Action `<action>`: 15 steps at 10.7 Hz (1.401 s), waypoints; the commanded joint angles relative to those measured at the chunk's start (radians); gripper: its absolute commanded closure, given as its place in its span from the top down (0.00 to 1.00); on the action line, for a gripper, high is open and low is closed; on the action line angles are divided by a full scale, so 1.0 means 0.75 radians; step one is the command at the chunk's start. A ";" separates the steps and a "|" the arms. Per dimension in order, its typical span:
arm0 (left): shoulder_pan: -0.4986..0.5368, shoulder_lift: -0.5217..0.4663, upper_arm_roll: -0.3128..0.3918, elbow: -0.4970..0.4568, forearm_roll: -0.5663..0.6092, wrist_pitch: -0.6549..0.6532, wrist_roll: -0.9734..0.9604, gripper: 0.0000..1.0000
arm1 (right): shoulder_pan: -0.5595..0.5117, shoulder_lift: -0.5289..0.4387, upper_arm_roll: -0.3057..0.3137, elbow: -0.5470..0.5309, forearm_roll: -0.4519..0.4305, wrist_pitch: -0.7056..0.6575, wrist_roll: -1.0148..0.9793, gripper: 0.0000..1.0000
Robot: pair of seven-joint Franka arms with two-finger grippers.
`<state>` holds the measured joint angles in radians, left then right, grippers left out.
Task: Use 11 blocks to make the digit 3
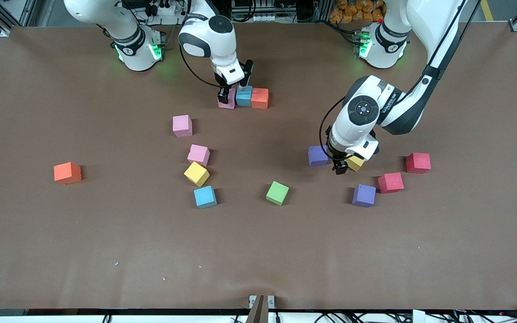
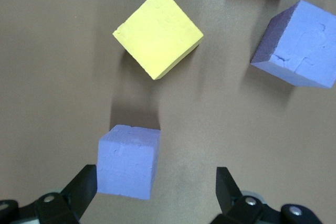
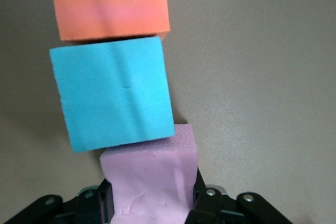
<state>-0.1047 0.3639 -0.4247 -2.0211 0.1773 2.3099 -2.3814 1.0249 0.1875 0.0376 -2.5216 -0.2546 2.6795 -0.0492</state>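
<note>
Near the robots' bases, three blocks form a short row: an orange block [image 1: 260,98], a blue block [image 1: 243,95] and a pink block [image 1: 226,101]. My right gripper [image 1: 228,93] is shut on the pink block [image 3: 149,182], which touches the blue block [image 3: 115,95] beside the orange one [image 3: 110,3]. My left gripper [image 1: 338,165] hangs open low over the table between a purple block [image 1: 317,155] and a yellow block [image 1: 355,162]. In the left wrist view the purple block [image 2: 128,161] lies just inside one finger [image 2: 84,187] of the left gripper [image 2: 155,190], with the yellow block [image 2: 157,32] farther off.
Loose cubes lie mid-table: two pink [image 1: 182,125] [image 1: 199,154], yellow [image 1: 196,173], blue [image 1: 205,197], green [image 1: 277,193], purple [image 1: 364,195], two red [image 1: 391,182] [image 1: 418,162]. An orange cube [image 1: 67,172] sits alone toward the right arm's end.
</note>
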 commanded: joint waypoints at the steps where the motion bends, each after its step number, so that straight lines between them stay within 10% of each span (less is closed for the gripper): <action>1: 0.001 0.022 -0.002 0.028 0.036 -0.016 -0.011 1.00 | 0.022 0.034 0.011 0.024 0.012 -0.004 0.039 0.00; 15: -0.001 0.022 -0.002 0.042 0.025 -0.018 -0.050 1.00 | 0.047 0.104 0.017 0.126 0.012 -0.053 0.037 0.00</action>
<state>-0.1048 0.3726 -0.4247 -2.0049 0.1773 2.3099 -2.3898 1.0330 0.2282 0.0546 -2.4531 -0.2539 2.6395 -0.0433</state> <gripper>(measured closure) 0.000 0.449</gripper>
